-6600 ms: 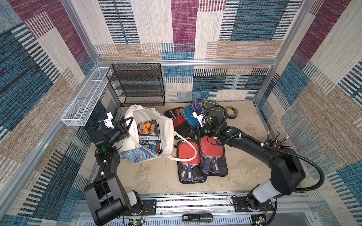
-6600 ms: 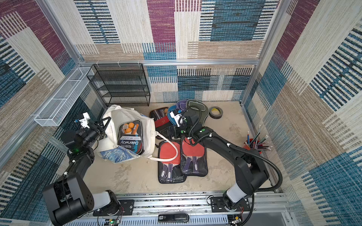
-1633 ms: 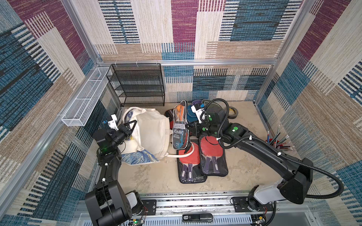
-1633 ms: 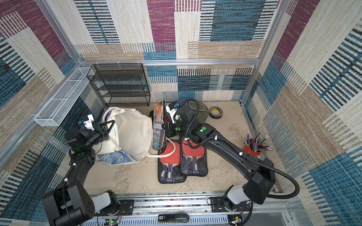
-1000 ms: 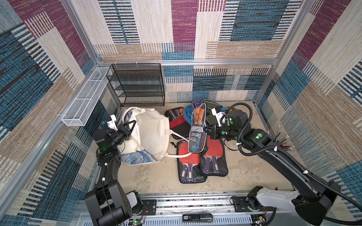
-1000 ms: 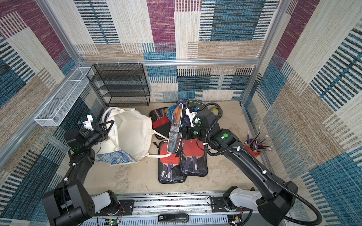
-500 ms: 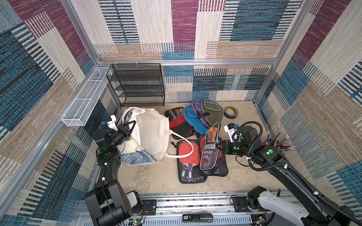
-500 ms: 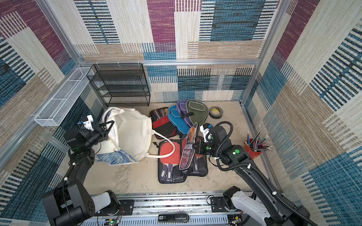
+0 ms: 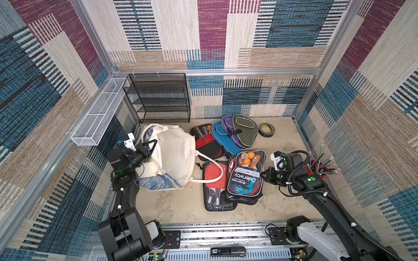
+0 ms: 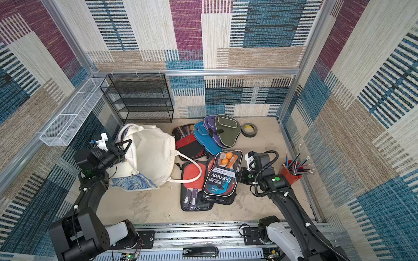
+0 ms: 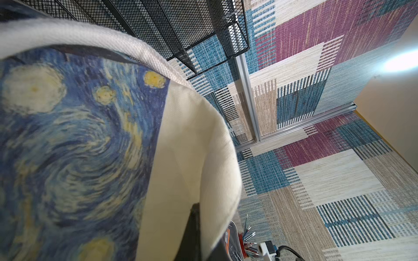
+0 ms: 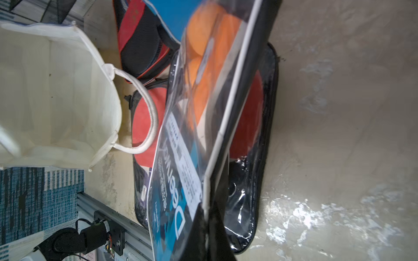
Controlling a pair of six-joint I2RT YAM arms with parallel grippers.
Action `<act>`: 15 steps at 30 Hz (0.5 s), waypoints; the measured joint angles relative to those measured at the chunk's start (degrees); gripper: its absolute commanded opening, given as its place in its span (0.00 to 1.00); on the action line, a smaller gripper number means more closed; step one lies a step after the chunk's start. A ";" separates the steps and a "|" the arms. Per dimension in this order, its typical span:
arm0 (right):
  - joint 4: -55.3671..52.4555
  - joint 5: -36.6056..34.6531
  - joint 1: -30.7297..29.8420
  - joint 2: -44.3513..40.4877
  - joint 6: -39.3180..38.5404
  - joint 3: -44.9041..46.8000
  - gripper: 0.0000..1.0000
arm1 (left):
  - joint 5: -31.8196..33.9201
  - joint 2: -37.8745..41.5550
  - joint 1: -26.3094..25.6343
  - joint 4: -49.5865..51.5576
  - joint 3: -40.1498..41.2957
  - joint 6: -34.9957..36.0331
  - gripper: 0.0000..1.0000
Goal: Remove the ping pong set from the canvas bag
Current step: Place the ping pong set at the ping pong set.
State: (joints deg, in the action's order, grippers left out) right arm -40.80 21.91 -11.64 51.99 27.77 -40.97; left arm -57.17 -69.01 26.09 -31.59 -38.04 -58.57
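1. Now, position: the ping pong set (image 9: 245,174) is out of the canvas bag (image 9: 176,156). It sits over the stack of clear paddle cases (image 9: 214,183) near the middle of the bench (image 9: 176,208), towards its front edge and apart from the bag.
2. Jaws: the right gripper (image 9: 263,175) is clenched on the set's right-hand rim. The right wrist view shows that rim (image 12: 210,180) raised and the pouch tilted. You cannot tell whether its other rim rests on the stack.
3. The left gripper (image 9: 151,145) is clamped on the bag's rim fabric at the bench's left edge.
4. Step in hand, as judged: set down and release. Lower your right arm until the pouch lies flat, then part the jaws. The plastic looks slick, so expect it to slide on the cases beneath.
5. Watch the bag's handle (image 12: 155,117). It loops over a red paddle case just beside the set, so keep the pouch off it.
6. Containers: the set's clear pouch holds orange balls (image 9: 247,156) and paddles. The bag's inside is hidden, so its contents are unknown. The red pencil cup (image 10: 290,177) at the right edge holds pencils. The black mesh shelf (image 9: 158,97) at the back shows nothing on it.
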 measured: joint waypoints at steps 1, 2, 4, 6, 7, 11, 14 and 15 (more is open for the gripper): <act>-0.09 -0.35 0.44 0.39 0.00 0.00 0.00 | 0.02 0.00 0.00 0.00 0.00 0.00 0.00; -0.09 -0.92 0.66 0.87 0.00 0.00 0.00 | 0.00 -0.02 0.00 0.00 -0.02 0.00 0.00; -0.20 -1.57 1.20 1.46 0.02 0.04 0.00 | 0.00 -0.11 0.00 0.00 -0.07 -0.02 0.00; -0.20 -1.60 1.64 1.88 0.09 0.22 0.00 | 0.00 -0.11 0.00 0.00 -0.07 -0.02 0.00; -0.20 -1.84 1.88 2.29 0.28 0.33 0.00 | 0.00 -0.11 0.00 0.00 -0.07 -0.04 0.00; -0.13 -3.48 2.29 3.61 1.18 1.62 0.14 | 0.00 -0.11 0.00 -0.02 -0.07 -0.07 0.00; -0.24 -5.03 2.38 3.30 2.25 1.99 0.28 | 0.00 -0.11 0.04 -0.15 -0.07 -0.11 0.00; -0.22 -5.66 2.40 3.19 2.51 1.99 0.30 | 0.00 -0.13 0.04 -0.28 -0.07 -0.28 0.00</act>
State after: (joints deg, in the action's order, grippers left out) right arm -41.01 16.25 -9.23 55.18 30.28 -38.98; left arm -57.17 -69.14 26.13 -31.88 -38.11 -58.85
